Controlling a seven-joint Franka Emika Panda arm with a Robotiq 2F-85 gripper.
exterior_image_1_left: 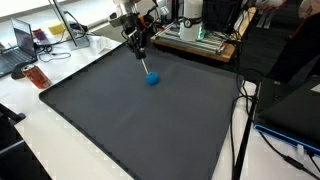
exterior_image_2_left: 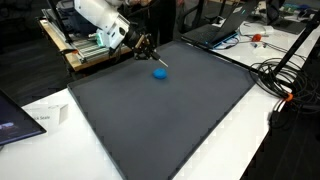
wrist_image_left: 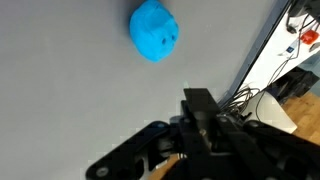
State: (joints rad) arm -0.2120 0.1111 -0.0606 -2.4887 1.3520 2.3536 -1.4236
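**Stick tip near the blue lump – a light, low touch is called for**

The end effector (exterior_image_1_left: 138, 50) is clamped narrow on a slim pale stick (exterior_image_1_left: 146, 66), which slants down from the closed fingers toward the blue lump (exterior_image_1_left: 152, 79). The lump sits on the dark grey mat (exterior_image_1_left: 130, 125) covering the table (exterior_image_1_left: 40, 135), in the part of the mat nearest the arm's base and well clear of the mat's edges. In an exterior view the stick's lower end (exterior_image_2_left: 160, 62) looks to be at the top of the lump (exterior_image_2_left: 159, 72); whether it touches cannot be made out. The wrist view shows the lump (wrist_image_left: 154, 30) rounded and rough-surfaced, ahead of the dark fingers (wrist_image_left: 200, 110).

Working the lump with the stick seems to be the step in hand. To do it well, the tip should probably meet the lump low on its side rather than on top – a rounded thing may roll out from under a downward poke. A slow, straight motion and a firm clamp would likely stop the stick from pivoting between the fingers.
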